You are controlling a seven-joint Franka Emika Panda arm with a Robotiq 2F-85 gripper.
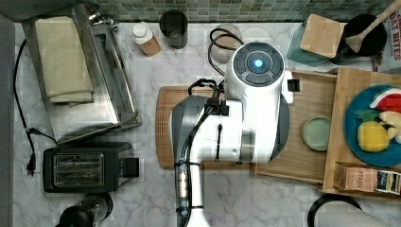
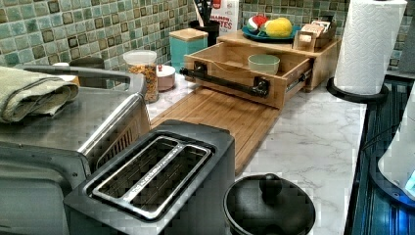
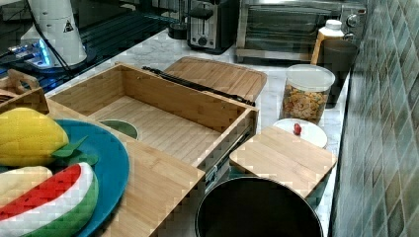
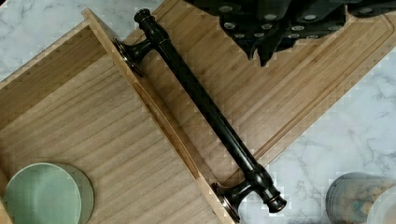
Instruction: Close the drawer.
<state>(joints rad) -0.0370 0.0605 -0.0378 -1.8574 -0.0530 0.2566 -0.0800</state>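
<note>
A white marble counter (image 2: 323,142) runs beneath a green mosaic-tile wall (image 2: 88,27), crowded with a toaster oven (image 1: 90,80), a black toaster (image 1: 85,168) and a paper-towel roll (image 2: 369,44). The drawer (image 3: 163,126), pulled open but still in the wooden box (image 1: 352,130), lies just beside the gripper (image 4: 264,53) in the wrist view, its dark bar handle (image 4: 205,109) between them. The gripper hangs over a grooved cutting board (image 4: 289,88); its fingers are pressed together. A small green bowl (image 4: 44,193) sits deep inside the drawer, far from the gripper.
</note>
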